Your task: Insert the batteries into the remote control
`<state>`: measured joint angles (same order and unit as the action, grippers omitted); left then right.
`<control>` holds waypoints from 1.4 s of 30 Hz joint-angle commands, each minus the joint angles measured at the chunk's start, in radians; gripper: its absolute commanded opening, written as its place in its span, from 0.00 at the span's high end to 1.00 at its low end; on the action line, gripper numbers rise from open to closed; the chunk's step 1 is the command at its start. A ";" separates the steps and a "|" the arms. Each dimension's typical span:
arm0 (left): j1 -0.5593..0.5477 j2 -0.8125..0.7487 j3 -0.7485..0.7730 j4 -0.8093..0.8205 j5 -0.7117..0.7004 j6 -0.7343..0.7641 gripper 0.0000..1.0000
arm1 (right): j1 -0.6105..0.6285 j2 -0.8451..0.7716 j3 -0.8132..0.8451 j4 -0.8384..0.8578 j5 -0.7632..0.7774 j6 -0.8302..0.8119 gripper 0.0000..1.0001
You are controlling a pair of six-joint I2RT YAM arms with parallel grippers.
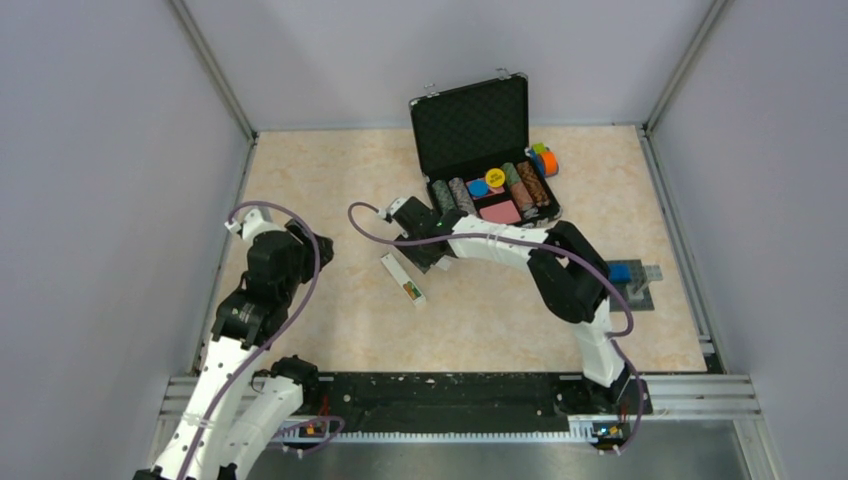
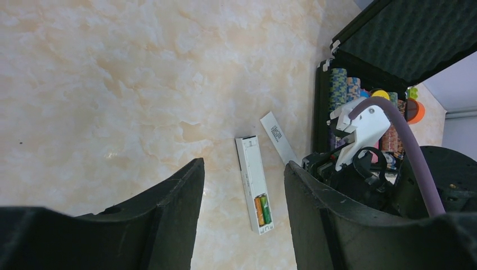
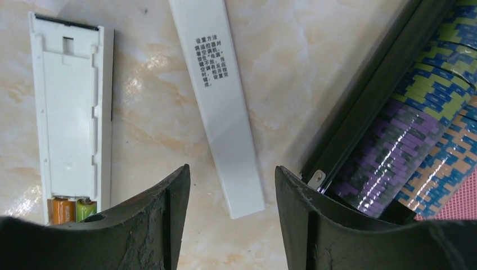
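As counted from overhead: one remote control (image 1: 402,277) lies flat on the table (image 1: 330,180), at 7 o'clock of one open chip case (image 1: 470,120), with its long axis running 11 to 5 o'clock. Count of batteries (image 3: 73,209): two, one orange-brown and one green, seated side by side in the remote's open bay at its 5 o'clock end. Overhead they are only a coloured speck; both wrist views show them plainly. One white printed cover strip (image 3: 219,107) lies beside the remote, not touching it. Only the right wrist view shows its print plainly; overhead the right arm (image 1: 500,245) hides it. State of the right gripper (image 3: 230,169): jaws wide, above the strip, gripping nothing. State of the left gripper (image 2: 243,166): jaws apart, empty, with the remote seen through the gap. The chip rows (image 3: 405,140) are cut off at the frame edge in the right wrist view, so their count is unclear there.
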<state>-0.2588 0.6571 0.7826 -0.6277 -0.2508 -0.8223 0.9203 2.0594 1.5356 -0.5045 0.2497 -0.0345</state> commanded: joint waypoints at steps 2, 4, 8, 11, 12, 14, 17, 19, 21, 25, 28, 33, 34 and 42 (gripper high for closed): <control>0.012 0.002 0.024 0.042 -0.003 0.023 0.41 | -0.052 0.076 0.115 -0.094 -0.076 -0.016 0.43; 0.014 0.009 0.028 0.043 -0.002 0.027 0.41 | -0.063 0.088 0.129 -0.109 -0.114 -0.022 0.42; 0.022 0.023 0.034 0.047 0.003 0.033 0.41 | -0.080 0.120 0.158 -0.160 -0.165 -0.033 0.42; 0.026 0.029 0.033 0.055 0.006 0.035 0.41 | -0.091 0.144 0.172 -0.209 -0.216 -0.036 0.47; 0.028 0.030 0.034 0.055 0.007 0.036 0.41 | -0.092 0.150 0.176 -0.227 -0.227 -0.037 0.49; 0.032 0.034 0.036 0.060 0.009 0.037 0.41 | -0.093 0.156 0.175 -0.255 -0.244 -0.042 0.53; 0.040 0.044 0.034 0.070 0.019 0.040 0.41 | -0.093 0.157 0.151 -0.265 -0.273 -0.044 0.59; 0.045 0.053 0.034 0.077 0.030 0.040 0.41 | -0.093 0.164 0.148 -0.278 -0.280 -0.044 0.60; 0.050 0.060 0.034 0.086 0.041 0.040 0.41 | -0.093 0.168 0.147 -0.287 -0.293 -0.043 0.62; 0.059 0.072 0.031 0.098 0.058 0.040 0.41 | -0.092 0.149 0.134 -0.290 -0.331 -0.036 0.65; 0.066 0.073 0.026 0.104 0.072 0.040 0.41 | -0.093 0.128 0.104 -0.290 -0.320 -0.023 0.70; 0.074 0.061 0.008 0.109 0.084 0.042 0.40 | -0.092 0.053 0.000 -0.254 -0.266 0.026 0.75; 0.076 0.060 0.005 0.111 0.089 0.043 0.40 | -0.092 0.033 -0.027 -0.243 -0.263 0.027 0.75; 0.084 0.088 -0.028 0.167 0.232 0.060 0.40 | -0.084 -0.159 -0.216 -0.204 -0.225 0.097 0.77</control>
<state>-0.1806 0.7296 0.7731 -0.5560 -0.1261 -0.7845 0.8337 1.9862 1.4040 -0.6762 0.0032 0.0124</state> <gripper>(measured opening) 0.597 0.291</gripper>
